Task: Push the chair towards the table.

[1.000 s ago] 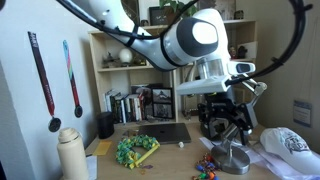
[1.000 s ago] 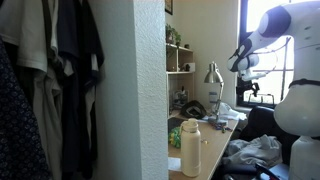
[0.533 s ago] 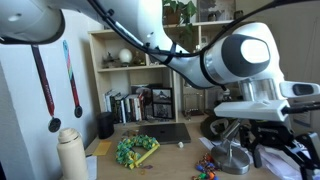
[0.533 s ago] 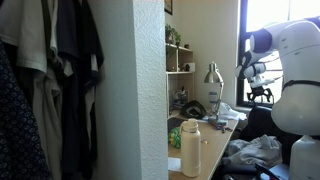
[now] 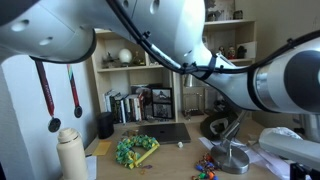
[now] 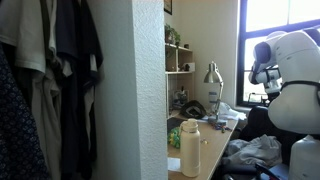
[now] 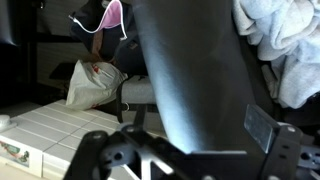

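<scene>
In the wrist view the chair (image 7: 190, 70) shows as a broad dark backrest that fills the middle of the picture. My gripper (image 7: 184, 146) comes in from the bottom, above that backrest. Its jaws stand wide apart, with one finger (image 7: 100, 152) at the left and a pad (image 7: 266, 128) at the right, and nothing is gripped. The table is the pale wood desk top, seen in both exterior views (image 5: 172, 152) (image 6: 214, 146). My white arm (image 6: 276, 60) stands in front of the desk. The gripper itself is only partly seen in the exterior views.
On the desk stand a cream bottle (image 5: 68, 150), a green toy (image 5: 135, 150) and a metal lamp (image 6: 212, 76). A cubby bookshelf (image 5: 150, 70) stands behind. Near the chair lie a pale sack (image 7: 90, 84), white cloth (image 7: 285, 40) and a white tiled box (image 7: 45, 132).
My arm has swung away from above the desk, off to the right. The gripper has almost left that exterior view, and the arm's body now fills its upper part.
</scene>
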Action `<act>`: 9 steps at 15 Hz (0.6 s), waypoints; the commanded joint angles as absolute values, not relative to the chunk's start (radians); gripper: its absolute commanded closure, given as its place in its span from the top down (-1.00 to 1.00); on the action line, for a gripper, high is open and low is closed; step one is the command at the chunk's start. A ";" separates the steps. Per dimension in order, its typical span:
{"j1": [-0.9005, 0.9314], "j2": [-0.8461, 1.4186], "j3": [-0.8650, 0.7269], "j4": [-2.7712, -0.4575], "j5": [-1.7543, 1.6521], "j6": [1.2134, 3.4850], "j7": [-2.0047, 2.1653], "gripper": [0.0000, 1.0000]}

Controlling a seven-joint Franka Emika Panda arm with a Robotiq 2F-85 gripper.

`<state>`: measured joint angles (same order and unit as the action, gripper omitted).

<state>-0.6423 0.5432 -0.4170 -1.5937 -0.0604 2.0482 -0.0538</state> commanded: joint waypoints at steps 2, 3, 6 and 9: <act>-0.748 0.593 -0.365 -1.528 0.048 1.944 -0.087 1.00; -0.775 0.601 -0.347 -1.521 0.083 1.923 -0.103 1.00; -0.852 0.623 -0.289 -1.508 0.187 1.889 -0.183 1.00; -0.904 0.648 -0.249 -1.477 0.231 1.856 -0.233 1.00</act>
<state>-0.8538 0.6149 -0.2961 -1.5271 0.1758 1.9140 -0.1882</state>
